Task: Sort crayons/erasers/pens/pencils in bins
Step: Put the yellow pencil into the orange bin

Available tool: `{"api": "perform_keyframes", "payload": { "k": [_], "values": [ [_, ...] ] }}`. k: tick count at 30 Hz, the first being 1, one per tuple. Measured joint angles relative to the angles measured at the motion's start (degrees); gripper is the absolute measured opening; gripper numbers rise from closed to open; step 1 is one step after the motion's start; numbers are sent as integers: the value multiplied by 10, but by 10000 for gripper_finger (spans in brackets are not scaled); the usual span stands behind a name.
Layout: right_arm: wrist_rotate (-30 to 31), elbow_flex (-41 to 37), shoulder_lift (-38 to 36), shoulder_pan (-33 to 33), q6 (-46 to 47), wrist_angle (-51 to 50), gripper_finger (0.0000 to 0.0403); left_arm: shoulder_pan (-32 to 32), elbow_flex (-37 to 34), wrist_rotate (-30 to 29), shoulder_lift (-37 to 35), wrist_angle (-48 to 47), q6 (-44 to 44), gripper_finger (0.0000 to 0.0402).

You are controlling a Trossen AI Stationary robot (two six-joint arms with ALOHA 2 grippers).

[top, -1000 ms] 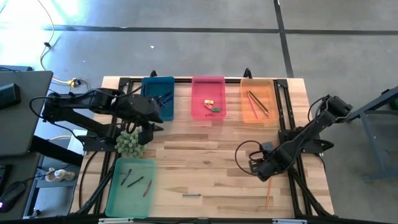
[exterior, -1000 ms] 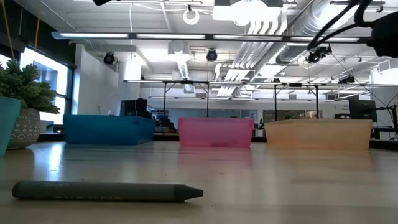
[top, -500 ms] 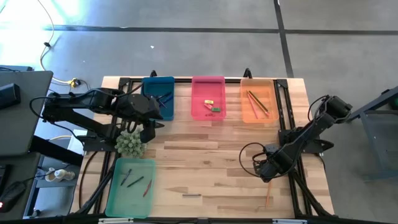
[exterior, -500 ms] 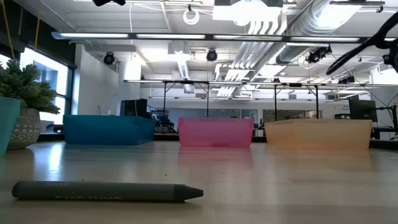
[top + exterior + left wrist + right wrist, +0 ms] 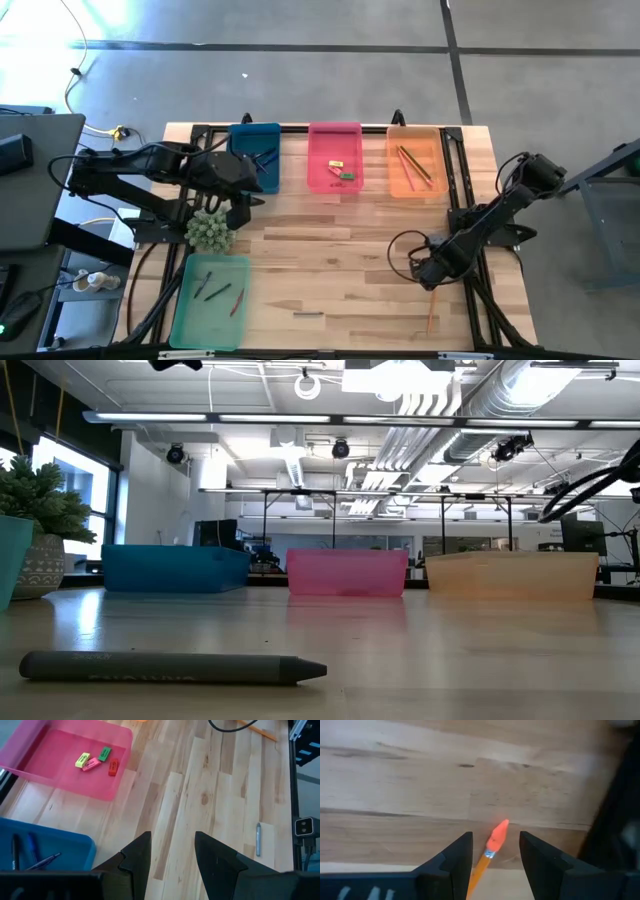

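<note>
An orange pencil [image 5: 432,312] lies flat on the wood table near its right front corner. Its pink eraser end [image 5: 497,834] shows between my right gripper's open fingers in the right wrist view. My right gripper [image 5: 432,280] hovers low over that end and touches nothing; it also shows in its own wrist view [image 5: 492,851]. A dark grey crayon [image 5: 308,314] lies flat near the front edge and shows in the low view [image 5: 170,667]. My left gripper [image 5: 172,845] is open and empty beside the blue bin [image 5: 255,155], near the table's left edge [image 5: 243,198].
The pink bin [image 5: 334,155] holds several erasers [image 5: 97,760]. The orange bin [image 5: 414,160] holds pencils, the blue bin holds pens [image 5: 30,855], and the green bin [image 5: 210,300] at the front left holds crayons. A small potted plant [image 5: 208,230] stands by the left arm. A black cable [image 5: 405,250] loops beside my right gripper.
My right gripper has moved toward the table's right edge and a little toward the near edge, coming down over the orange pencil's eraser end. The right arm has slid mostly out of the low view on the right. The pencil and crayon have stayed put.
</note>
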Motion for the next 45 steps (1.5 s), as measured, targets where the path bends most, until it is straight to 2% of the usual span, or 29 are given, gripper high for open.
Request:
{"api": "perform_keyframes", "payload": {
  "k": [6, 13, 21, 25, 31, 35, 40, 45],
  "values": [
    [-26, -46, -3, -1, -1, 68, 153, 0, 0, -9, 2, 0, 0, 138],
    [-27, -62, -3, -1, -26, 85, 144, 0, 0, -13, 2, 0, 0, 138],
    [-18, -62, -2, -1, -22, 91, 50, 0, 0, -13, 2, -5, 0, 138],
    [-16, -62, -2, -1, -16, 90, 11, 0, 0, 4, 2, -40, -8, 138],
    [-15, -61, -2, -1, -16, 89, 12, -7, 0, 21, 2, -108, -41, 138],
    [1, -48, 0, 0, -20, 80, 5, -34, -8, 13, 1, -106, -45, 138],
    [12, -38, 1, 1, -22, 71, 5, -70, -55, -16, -10, -99, -76, 138],
    [15, -35, 0, 1, -31, 75, 3, -105, -100, -14, -15, -45, -117, 138]
  ]
}}
